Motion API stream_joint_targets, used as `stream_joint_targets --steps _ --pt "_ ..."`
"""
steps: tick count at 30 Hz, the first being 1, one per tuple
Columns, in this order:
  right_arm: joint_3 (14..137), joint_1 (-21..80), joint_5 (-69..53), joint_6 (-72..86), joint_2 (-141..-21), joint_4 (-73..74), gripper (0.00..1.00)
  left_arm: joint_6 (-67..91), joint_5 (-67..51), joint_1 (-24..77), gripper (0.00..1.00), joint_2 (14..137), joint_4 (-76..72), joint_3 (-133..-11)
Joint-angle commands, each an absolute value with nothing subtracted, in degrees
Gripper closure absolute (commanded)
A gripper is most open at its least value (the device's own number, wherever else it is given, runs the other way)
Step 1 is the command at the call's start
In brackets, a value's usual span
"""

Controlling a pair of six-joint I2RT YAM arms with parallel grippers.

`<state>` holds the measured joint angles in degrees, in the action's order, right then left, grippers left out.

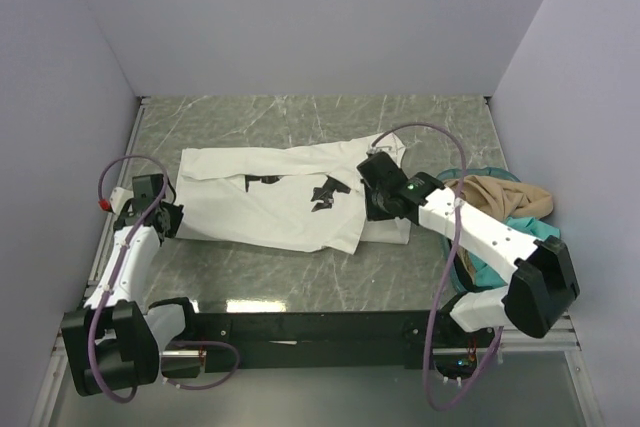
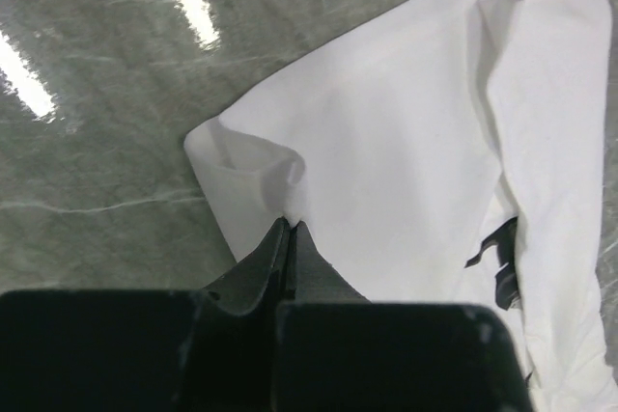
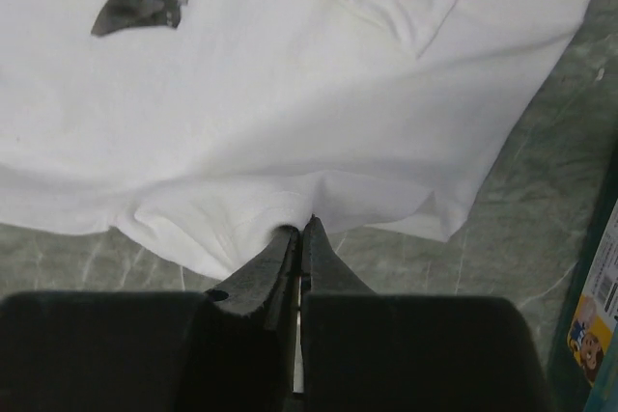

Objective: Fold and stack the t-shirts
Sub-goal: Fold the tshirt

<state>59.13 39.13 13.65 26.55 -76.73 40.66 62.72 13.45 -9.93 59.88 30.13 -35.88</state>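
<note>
The white t-shirt [image 1: 270,197] with black print marks lies partly folded across the middle of the table. My left gripper [image 1: 170,219] is shut on its near left corner; in the left wrist view the cloth [image 2: 406,142] bunches at the fingertips [image 2: 292,229]. My right gripper [image 1: 375,209] is shut on the shirt's near right edge; in the right wrist view the cloth [image 3: 290,113] puckers at the closed tips [image 3: 304,229]. The tan t-shirt [image 1: 505,197] and the teal t-shirt [image 1: 525,229] lie heaped at the right, under my right arm.
The teal plastic basket's rim [image 1: 455,175] peeks out at the right beneath the heaped shirts; its edge with a label [image 3: 599,287] shows in the right wrist view. White walls enclose the marbled table [image 1: 300,277] on three sides.
</note>
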Motion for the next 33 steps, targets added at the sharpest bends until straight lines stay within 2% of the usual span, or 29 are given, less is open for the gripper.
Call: stream_joint_targets --steps 1,20,33 --pt "64.0 36.7 13.4 24.1 -79.3 39.6 1.00 63.3 14.0 -10.1 0.99 61.6 27.9 -39.6" --pt "84.6 28.0 11.7 19.5 -96.7 44.7 1.00 62.0 15.4 -10.1 0.99 75.8 24.3 -49.2" --pt "91.4 25.5 10.6 18.2 -103.4 46.5 1.00 58.7 13.7 -10.1 0.99 83.2 20.4 -55.4"
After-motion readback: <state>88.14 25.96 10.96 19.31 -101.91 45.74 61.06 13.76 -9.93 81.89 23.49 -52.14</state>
